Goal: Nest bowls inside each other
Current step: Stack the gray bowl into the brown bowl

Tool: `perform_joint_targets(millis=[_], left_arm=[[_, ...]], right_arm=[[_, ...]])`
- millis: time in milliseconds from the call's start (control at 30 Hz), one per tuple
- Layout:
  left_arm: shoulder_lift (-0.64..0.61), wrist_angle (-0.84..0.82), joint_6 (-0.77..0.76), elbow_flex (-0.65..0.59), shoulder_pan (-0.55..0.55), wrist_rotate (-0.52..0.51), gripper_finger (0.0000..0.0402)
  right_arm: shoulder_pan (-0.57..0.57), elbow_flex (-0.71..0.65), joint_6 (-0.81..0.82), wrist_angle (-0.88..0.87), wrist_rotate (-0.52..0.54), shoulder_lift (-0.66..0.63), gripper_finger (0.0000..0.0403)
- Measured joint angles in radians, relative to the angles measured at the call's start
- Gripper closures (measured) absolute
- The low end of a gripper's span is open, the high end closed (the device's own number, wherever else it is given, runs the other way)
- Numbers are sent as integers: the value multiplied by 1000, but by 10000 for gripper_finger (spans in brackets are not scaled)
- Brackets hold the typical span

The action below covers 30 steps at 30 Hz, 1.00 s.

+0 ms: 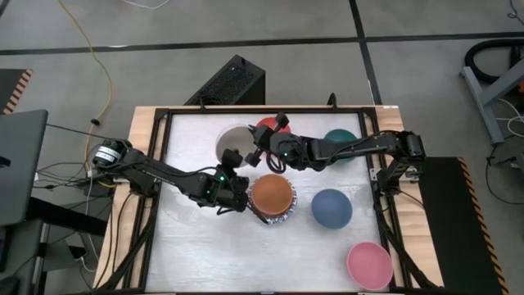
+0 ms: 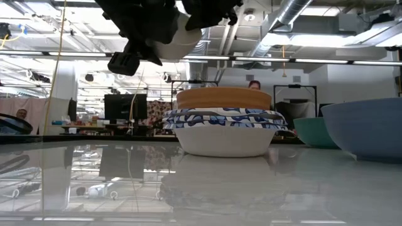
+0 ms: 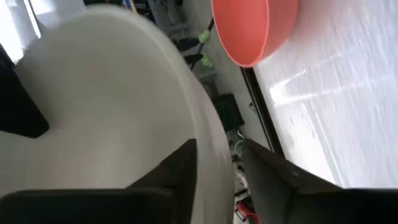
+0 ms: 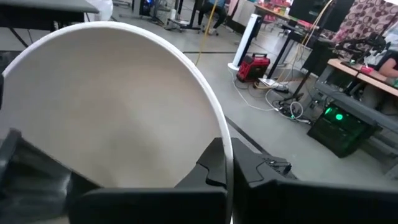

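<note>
A cream bowl (image 1: 232, 144) is held above the desk (image 1: 205, 254), lifted clear of its surface, just behind the stack that serves as landmark here: an orange bowl (image 1: 272, 195) nested in blue-patterned white bowls (image 2: 223, 129). The cream bowl's rim is pinched by the right gripper (image 1: 255, 154), whose fingers are clamped on either side of the wall, as is seen plainly in the right wrist view (image 4: 217, 163). The same rim is straddled by the left gripper (image 1: 236, 182), one finger inside and one outside; a narrow gap is seen between its fingers (image 3: 273, 174) and the wall, so its hold appears loosened, though contact cannot be ruled out.

A red bowl (image 1: 268, 126) lies behind the stack, partly hidden by the right arm. A dark green bowl (image 1: 340, 141) is placed behind and to the right of the stack. A slate-blue bowl (image 1: 332, 208) stands just right of the stack, and a pink bowl (image 1: 369, 264) sits in front of it and to the right, near the desk's corner.
</note>
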Motion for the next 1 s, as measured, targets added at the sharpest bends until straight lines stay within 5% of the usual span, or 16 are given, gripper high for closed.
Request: perform_joint_targets(millis=[267,467,867,1000], left_arm=[[0,-5,-4,0,0,-8,182],[-5,-13,-10,0,-16,-30,151],[-157,-41,-185,102,-118,360,150],[-237,-41,-323,117,-139,501,150]], right_arm=[[1,0,0,-8,3,0,396],[1,0,0,-47,2,-12,396],[-39,0,78,-288,10,-30,396],[-84,-1,134,-420,-109,-48,396]])
